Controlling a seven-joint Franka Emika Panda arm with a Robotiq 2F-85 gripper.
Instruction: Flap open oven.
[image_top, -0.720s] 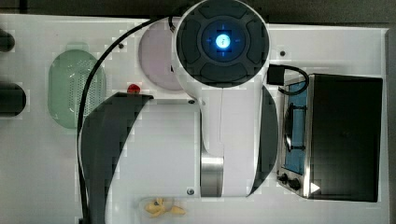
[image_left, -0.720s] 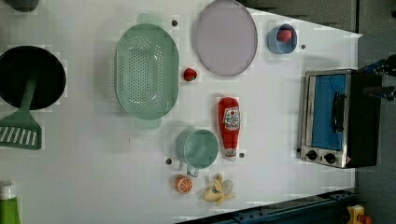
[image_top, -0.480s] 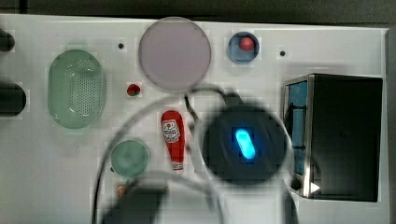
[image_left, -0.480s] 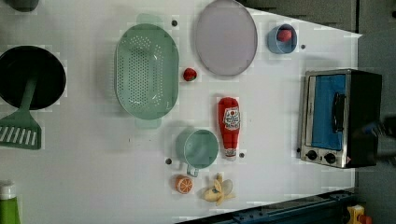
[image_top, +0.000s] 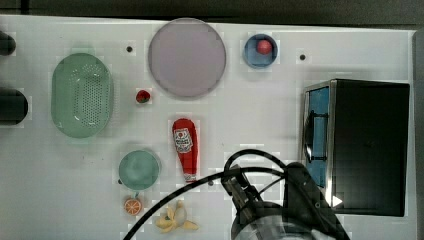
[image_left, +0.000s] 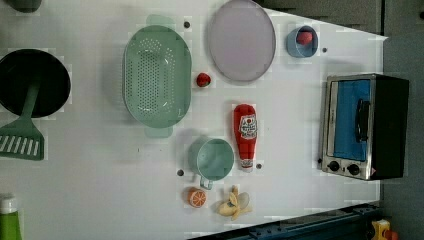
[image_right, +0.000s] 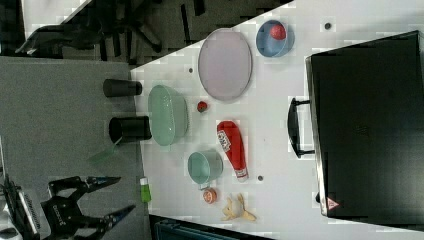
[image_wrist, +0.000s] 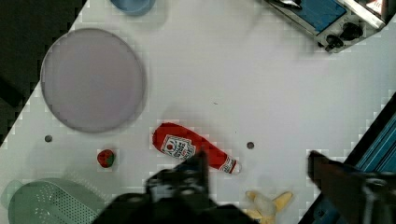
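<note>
While the oven (image_left: 364, 126) at the left view's right remains shut, handle untouched, the pincer (image_wrist: 257, 175) hangs spread, empty.

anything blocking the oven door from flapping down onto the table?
Nothing visible. The table in front of the oven door is bare in the left view; the ketchup bottle lies well clear toward the left view's left.

You're looking at a white tabletop (image_top: 250, 125) with small dark holes, evenly lit. Past its edge in the right view lies grey floor (image_right: 55, 100), with dark chair legs (image_right: 145, 25) near the right view's top and a blue rail (image_left: 300, 230) edging the tabletop.
</note>
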